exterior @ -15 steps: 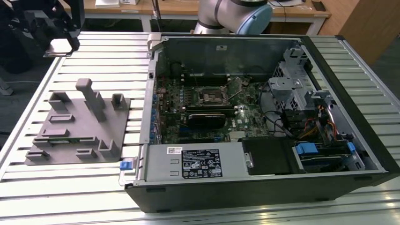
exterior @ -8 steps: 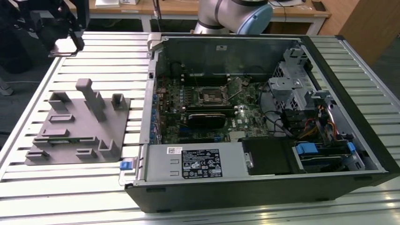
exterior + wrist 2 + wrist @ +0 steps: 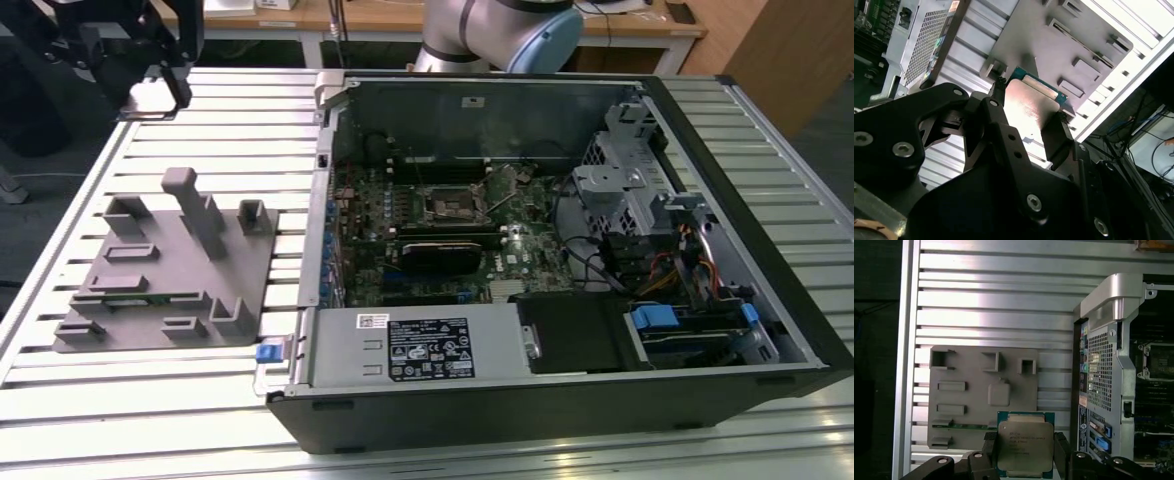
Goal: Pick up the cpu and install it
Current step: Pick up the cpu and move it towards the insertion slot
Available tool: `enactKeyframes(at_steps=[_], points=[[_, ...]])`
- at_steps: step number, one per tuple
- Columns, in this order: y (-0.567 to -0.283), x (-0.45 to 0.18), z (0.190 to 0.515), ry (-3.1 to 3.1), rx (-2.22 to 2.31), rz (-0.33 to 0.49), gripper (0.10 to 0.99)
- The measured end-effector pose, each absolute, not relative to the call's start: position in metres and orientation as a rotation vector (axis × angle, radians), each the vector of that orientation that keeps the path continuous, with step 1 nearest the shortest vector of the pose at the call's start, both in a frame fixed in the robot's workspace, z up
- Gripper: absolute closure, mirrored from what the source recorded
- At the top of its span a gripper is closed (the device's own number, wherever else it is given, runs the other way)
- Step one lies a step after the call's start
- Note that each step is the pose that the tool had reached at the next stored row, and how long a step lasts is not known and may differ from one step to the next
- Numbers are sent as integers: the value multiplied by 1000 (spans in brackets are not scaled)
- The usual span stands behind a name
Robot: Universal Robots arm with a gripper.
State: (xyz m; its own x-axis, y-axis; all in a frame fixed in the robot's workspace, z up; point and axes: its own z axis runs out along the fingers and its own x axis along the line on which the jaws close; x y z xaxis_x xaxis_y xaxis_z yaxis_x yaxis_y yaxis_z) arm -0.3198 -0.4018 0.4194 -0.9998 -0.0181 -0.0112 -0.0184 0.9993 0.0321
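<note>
The cpu [image 3: 1024, 446], a flat square chip with a silvery top and a green rim, hangs in the air with my gripper [image 3: 1025, 452] shut on it. Black fingers [image 3: 990, 447] press on two opposite edges. In the second wrist view the cpu [image 3: 1030, 102] shows its shiny face between the fingers [image 3: 1058, 131]. In the exterior view the gripper [image 3: 152, 98] is high over the table's far corner on the exterior view's left, holding the pale cpu [image 3: 155, 96]. The dark metal-framed socket [image 3: 450, 203] lies on the motherboard inside the open case, well apart from the gripper.
A grey plastic holder plate [image 3: 167, 270] with upright blocks lies on the slatted aluminium table [image 3: 200, 130]. The open computer case [image 3: 561, 400] has tall walls, drive cages [image 3: 627, 190] and cables around the motherboard. The arm's base [image 3: 501, 35] stands behind the case.
</note>
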Motion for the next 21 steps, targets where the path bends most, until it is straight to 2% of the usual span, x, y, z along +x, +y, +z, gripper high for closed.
enactKeyframes(at_steps=[21], points=[[-402, -299, 419, 3130, -29, 50, 545]])
